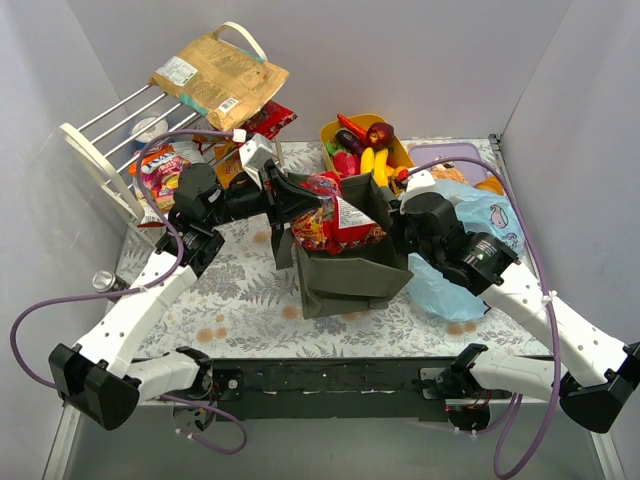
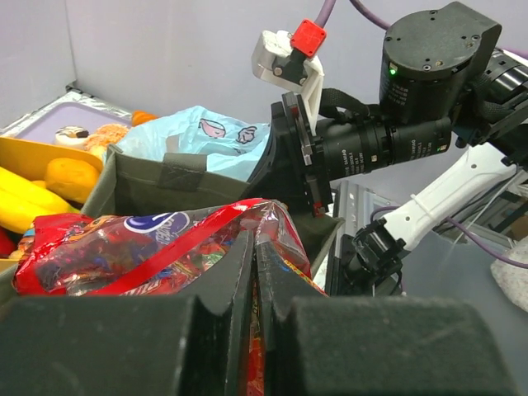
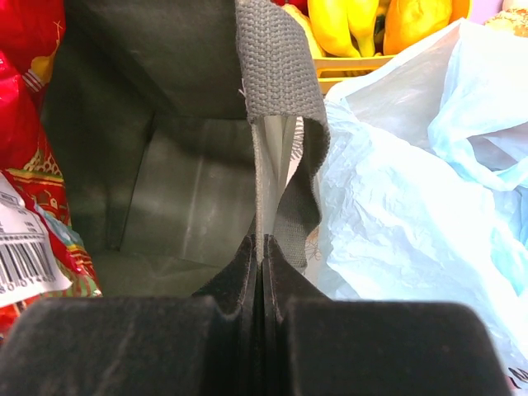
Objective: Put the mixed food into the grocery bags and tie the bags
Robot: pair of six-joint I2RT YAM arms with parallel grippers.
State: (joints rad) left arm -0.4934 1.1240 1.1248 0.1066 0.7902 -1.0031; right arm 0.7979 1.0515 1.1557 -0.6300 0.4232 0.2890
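Your right hand (image 3: 262, 252) is pinched shut on the grey webbing strap (image 3: 276, 74) of the boxy dark olive fabric tote (image 1: 350, 275), propping its mouth wide so your left hand (image 2: 253, 247), clamped on the glossy red snack packet (image 2: 124, 247) poised over that opening, can drop it in.

Thin blue plastic bag (image 1: 450, 295) lies right of my boxy olive fabric tote (image 1: 345, 275); yellow plastic tub (image 1: 327, 132) behind.

Floral-cloth table (image 1: 240, 300) carries olive tote (image 1: 350, 275) at ctr, blue bag (image 1: 455, 290) touching its R side, yellow tub (image 1: 328, 131) upper mid, purple tray (image 1: 450, 152) upper R, white rack (image 1: 90, 155) upper L, small can (image 1: 103, 282) at L edge.
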